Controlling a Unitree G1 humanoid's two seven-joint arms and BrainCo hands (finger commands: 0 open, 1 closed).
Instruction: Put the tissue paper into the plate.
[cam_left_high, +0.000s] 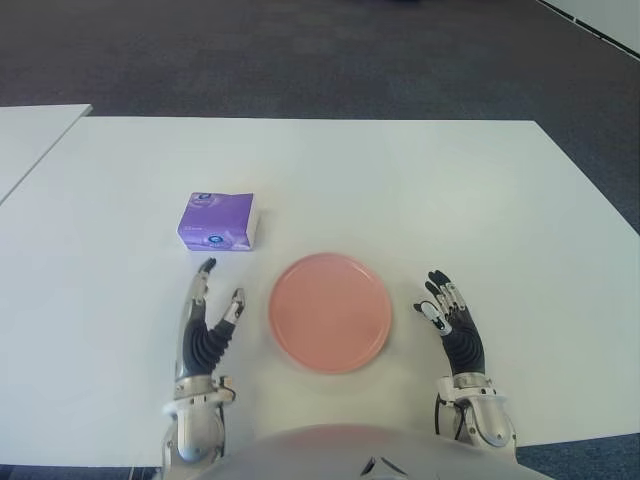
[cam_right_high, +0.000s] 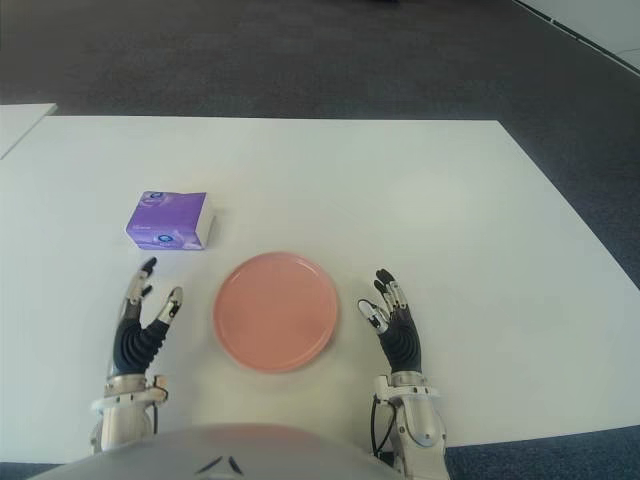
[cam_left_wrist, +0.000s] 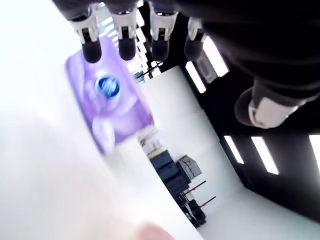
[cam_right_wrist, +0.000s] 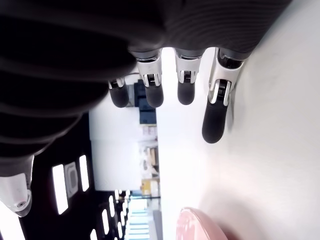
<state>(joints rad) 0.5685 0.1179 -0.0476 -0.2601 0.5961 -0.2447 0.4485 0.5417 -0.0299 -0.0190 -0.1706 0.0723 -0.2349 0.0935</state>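
1. The tissue pack (cam_left_high: 218, 221) lies on the table (cam_left_high: 420, 190), beyond the open, empty left hand (cam_left_high: 207, 325); likely light, soft, slick-wrapped, best pinched across its short sides.
2. The plate (cam_left_high: 330, 312) sits empty between both hands.
3. The right hand (cam_left_high: 452, 318), relaxed and empty, shows right of the plate.

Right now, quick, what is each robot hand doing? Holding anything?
Left hand: open, holding nothing, near the purple tissue pack.
Right hand: open, holding nothing, on the right of the pink plate.
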